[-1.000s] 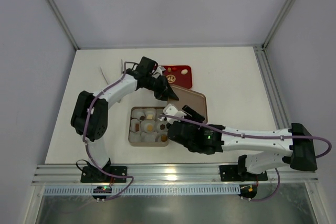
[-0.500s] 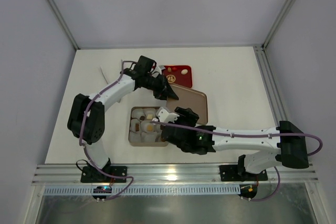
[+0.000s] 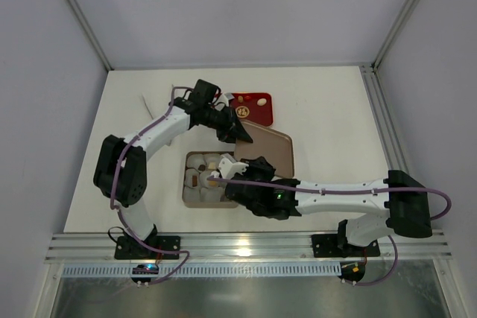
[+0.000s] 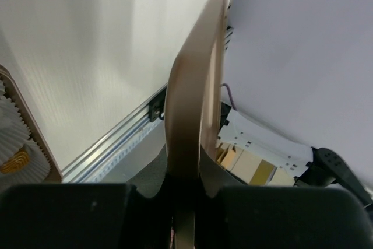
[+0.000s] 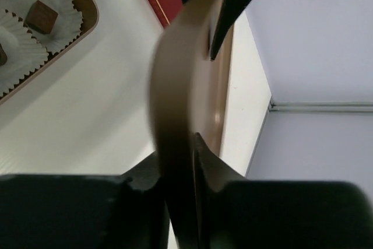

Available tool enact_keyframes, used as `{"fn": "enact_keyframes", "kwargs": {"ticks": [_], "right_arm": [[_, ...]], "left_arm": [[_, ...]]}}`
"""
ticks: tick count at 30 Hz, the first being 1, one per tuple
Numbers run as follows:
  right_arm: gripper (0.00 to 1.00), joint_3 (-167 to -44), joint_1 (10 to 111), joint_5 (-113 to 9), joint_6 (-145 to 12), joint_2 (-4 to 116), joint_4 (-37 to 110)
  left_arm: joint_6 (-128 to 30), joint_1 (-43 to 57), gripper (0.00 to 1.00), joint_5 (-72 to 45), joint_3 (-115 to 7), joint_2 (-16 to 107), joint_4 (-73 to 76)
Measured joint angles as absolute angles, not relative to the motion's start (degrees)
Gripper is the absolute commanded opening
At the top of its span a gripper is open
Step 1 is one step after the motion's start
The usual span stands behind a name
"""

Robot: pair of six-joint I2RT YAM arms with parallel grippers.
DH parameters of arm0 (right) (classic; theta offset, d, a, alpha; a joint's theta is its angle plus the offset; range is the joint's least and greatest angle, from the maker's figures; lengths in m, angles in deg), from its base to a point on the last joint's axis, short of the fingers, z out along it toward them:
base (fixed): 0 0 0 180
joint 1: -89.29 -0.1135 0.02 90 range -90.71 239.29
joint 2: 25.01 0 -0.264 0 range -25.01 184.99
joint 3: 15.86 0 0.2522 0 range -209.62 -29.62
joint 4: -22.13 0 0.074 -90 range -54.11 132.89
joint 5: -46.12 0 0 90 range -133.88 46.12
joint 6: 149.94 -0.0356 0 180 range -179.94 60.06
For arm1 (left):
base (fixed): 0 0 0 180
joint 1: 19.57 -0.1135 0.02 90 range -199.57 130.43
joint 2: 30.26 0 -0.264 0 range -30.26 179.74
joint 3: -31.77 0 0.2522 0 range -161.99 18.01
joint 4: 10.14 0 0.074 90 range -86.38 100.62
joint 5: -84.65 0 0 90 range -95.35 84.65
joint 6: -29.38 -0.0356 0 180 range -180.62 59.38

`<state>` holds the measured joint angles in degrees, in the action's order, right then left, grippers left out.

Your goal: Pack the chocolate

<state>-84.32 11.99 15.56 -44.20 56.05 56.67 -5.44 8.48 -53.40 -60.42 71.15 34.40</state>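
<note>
The chocolate (image 3: 212, 179) sits as small brown and tan pieces in white paper cups inside the open tin (image 3: 184, 184); a brown cube (image 5: 43, 16) shows in the right wrist view. The tan tin lid (image 3: 270, 147) is tilted beside the tin, over its right side. My left gripper (image 3: 237, 133) is shut on the lid's left edge (image 4: 195, 86). My right gripper (image 3: 241, 164) has its jaws pressed on the lid's near edge (image 5: 186, 86). A filled cup (image 4: 14, 160) shows at the left of the left wrist view.
A flat red tray (image 3: 254, 107) with a couple of small pieces lies just behind the lid. Thin white strips (image 3: 159, 102) lie at the back left. Grey walls and an aluminium frame rail (image 3: 384, 132) bound the table.
My right gripper has slid left along the lid's near edge and its jaws have closed on it. The left gripper keeps its hold; the lid has shifted slightly left.
</note>
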Motion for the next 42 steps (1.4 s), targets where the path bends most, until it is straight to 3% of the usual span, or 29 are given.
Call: {"fn": "enact_keyframes", "kwargs": {"ticks": [2, 7, 10, 11, 14, 17, 24, 33, 42], "right_arm": [[0.05, -84.3, 12.12, 15.42, -42.62, 56.2, 56.67], [0.04, -84.3, 12.06, 16.06, -41.18, 56.75, 55.82], [0.04, -84.32, 12.34, 16.45, -41.25, 56.79, 55.29], [0.04, -84.32, 12.47, 16.67, -41.25, 56.77, 55.2], [0.04, -84.37, 12.73, 17.48, -41.27, 56.77, 55.18], [0.04, -84.5, 12.8, 18.09, -41.57, 56.77, 55.29], [0.04, -85.06, 12.8, 19.01, -44.33, 56.05, 58.4], [0.04, -86.88, 13.46, 17.24, -53.2, 51.11, 67.29], [0.04, -94.94, 22.22, -1.12, -63.25, 45.23, 71.66]], "left_arm": [[-4.15, 8.46, 0.06, -53.73, -60.42, 71.15, 34.73], [-4.43, 8.31, 0.2, -53.62, -60.38, 71.12, 34.97], [-6.01, 8.29, 0.4, -54.47, -60.38, 70.97, 34.97], [-6.16, 8.29, 0.53, -54.54, -60.38, 70.82, 34.97], [-7.14, 8.16, 0.73, -54.62, -60.38, 70.36, 35.01], [-7.6, 7.54, 0.82, -54.4, -60.38, 69.94, 35.01], [-9.09, 3.94, 0.86, -51.15, -60.42, 69.33, 35.17], [-11.43, -2.64, 0.83, -46.23, -62.13, 68.78, 36.17], [-15.62, -6.36, 0.7, -37.95, -61.5, 59.76, 40.74]]}}
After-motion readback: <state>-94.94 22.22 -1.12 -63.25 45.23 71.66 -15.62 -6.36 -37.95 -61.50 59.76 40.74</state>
